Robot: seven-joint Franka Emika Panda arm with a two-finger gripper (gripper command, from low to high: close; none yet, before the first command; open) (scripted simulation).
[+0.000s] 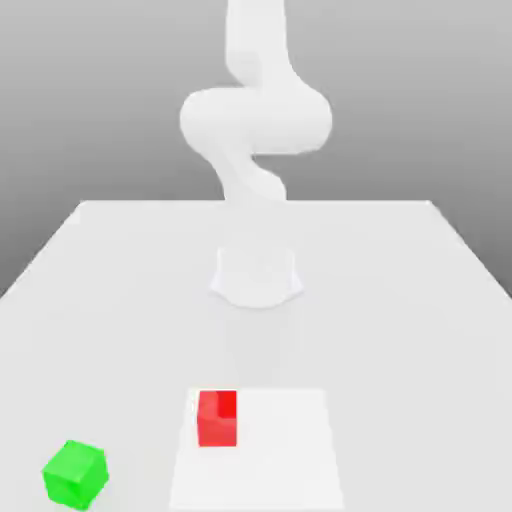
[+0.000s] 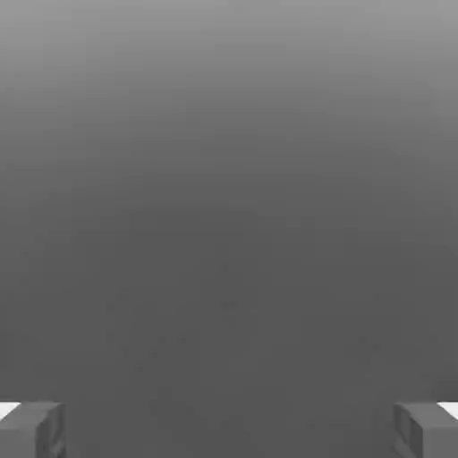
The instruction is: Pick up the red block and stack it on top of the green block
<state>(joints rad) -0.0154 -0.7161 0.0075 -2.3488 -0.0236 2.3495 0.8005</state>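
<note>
The big white robot arm (image 1: pixel 257 120) goes up at the back of the bench (image 1: pixel 400 330), and its top runs out of the exterior view. Its round-edged foot (image 1: pixel 257 280) is on the bench. In front of the foot, a flat white square (image 1: pixel 285 460) lies on the bench.

The red block (image 1: pixel 218 419) sits on the white square, near its far corner on the exterior view's left. The green block (image 1: pixel 75 474) is on the bare bench, off the square, well apart from the red one and farther to the exterior view's left. The space between the two blocks is clear, and both block tops are bare.

The red block sits straight, with a flat side facing the front and its edges nearly in line with the square's. The green block is turned, so one of its standing corners points to the front. Both look like cubes, so I cannot pick out a long way on either.

The pincer (image 2: pixel 229 431) is wide open, with its two fingers far apart and only air between them.
</note>
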